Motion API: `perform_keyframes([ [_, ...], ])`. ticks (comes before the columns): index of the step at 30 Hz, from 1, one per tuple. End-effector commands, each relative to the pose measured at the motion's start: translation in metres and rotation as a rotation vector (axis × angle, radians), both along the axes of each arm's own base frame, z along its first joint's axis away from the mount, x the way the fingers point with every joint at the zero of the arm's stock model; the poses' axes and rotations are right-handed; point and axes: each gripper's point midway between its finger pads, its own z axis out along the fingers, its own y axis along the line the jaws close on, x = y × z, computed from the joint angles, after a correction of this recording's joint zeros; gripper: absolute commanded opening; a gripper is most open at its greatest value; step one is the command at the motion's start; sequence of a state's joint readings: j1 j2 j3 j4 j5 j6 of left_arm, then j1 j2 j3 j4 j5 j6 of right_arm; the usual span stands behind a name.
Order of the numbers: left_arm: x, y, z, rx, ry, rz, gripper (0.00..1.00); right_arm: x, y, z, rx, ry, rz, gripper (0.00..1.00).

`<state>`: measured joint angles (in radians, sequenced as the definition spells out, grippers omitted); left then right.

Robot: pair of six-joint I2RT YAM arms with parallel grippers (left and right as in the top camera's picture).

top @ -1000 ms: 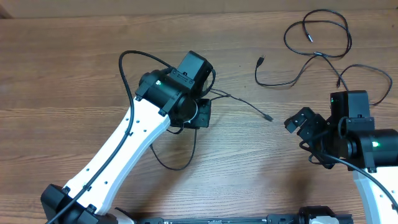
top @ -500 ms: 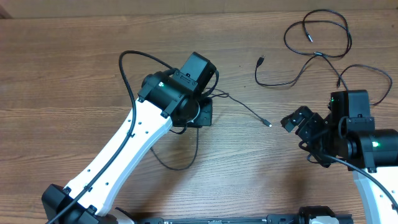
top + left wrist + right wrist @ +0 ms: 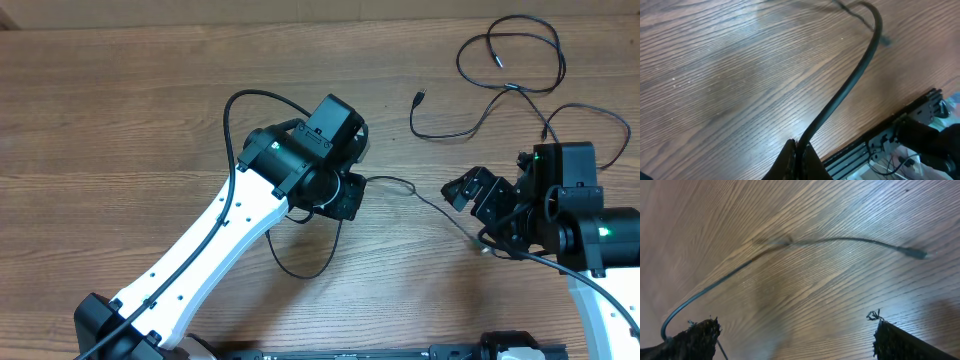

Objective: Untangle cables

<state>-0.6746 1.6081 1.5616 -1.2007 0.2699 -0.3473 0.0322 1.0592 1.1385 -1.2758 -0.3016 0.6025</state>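
Left end effector (image 3: 796, 152) is clamped shut on one cable (image 3: 850, 82), which runs rightward over the desk (image 3: 120, 120) and ends near the right end effector (image 3: 795, 340). The right fingers stand wide apart, holding nothing. Other cables (image 3: 508, 88) lie in loose loops at the far right.

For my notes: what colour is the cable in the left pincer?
Black; the cable shows best in the left wrist view.
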Motion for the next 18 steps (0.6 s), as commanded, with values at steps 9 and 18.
perform_keyframes([
  [9,-0.009,-0.024,0.015,-0.14,-0.033,-0.183,0.04,0.004,0.014,0.006,0.037,-0.055,0.149,1.0],
  [18,0.013,0.004,0.002,0.012,-0.033,0.117,0.04,0.014,0.016,-0.013,0.07,0.048,0.097,1.0],
])
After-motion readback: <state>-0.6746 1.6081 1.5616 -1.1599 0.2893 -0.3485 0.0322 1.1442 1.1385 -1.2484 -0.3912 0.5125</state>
